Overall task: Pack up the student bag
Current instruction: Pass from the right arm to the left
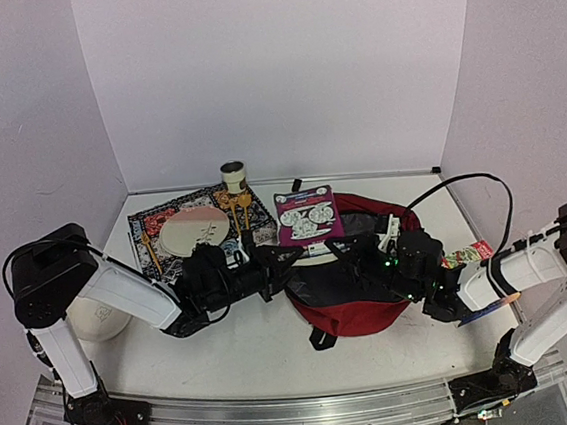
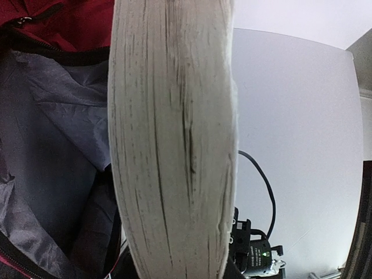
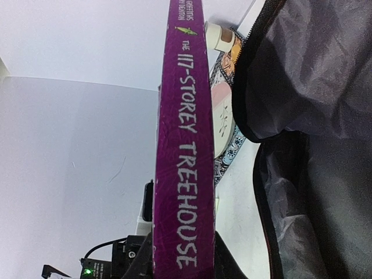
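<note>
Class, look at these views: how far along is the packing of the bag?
Done: the bag lies open, but no item shows inside its grey lining. In hand: the purple book, gripped by the right end effector at its spine and the left end effector at its pages, at the opening. Left: lowering it in; the colourful books, tin and plate sit outside.

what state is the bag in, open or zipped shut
Open: the student bag gapes, its grey lining showing in both wrist views beside the purple book.
</note>
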Tool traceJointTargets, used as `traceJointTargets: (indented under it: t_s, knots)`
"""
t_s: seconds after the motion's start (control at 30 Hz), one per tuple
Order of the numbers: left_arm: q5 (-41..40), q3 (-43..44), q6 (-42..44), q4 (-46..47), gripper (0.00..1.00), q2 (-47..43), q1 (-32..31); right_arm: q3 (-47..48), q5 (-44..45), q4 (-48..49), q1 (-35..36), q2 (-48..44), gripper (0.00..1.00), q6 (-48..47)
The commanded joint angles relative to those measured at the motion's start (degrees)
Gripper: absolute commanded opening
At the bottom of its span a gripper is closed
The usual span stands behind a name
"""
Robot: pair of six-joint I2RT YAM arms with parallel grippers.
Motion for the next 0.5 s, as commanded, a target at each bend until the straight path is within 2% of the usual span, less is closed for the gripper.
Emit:
traceJointTargets:
  t_s: [0.0,0.03,0.07,0.3,0.47]
  knots:
    - [-1.77,-0.90,1.51,5.17,0.05,-2.60,-0.06,-0.92,-2.54,36.58,0.41,-1.03,0.07,-1.73]
    - [-1.79,-1.31,1.76,5.17,0.01,-2.73,0.07,-1.25,-3.19,36.36,0.39,-1.02,0.09,-2.33]
    - [-1.75,-1.78,2.05,5.18,0.00,-2.94,0.24,-1.56,-4.00,35.89,0.38,-1.21,0.12,-3.77]
    - [1.92,-3.79,5.12,5.17,0.00,-3.92,2.79,-4.35,-8.13,28.99,0.40,-3.55,0.36,-11.53]
    - [5.77,-5.22,7.61,5.16,0.00,-5.07,4.96,-4.58,-12.78,19.24,0.19,-7.29,0.51,-17.13]
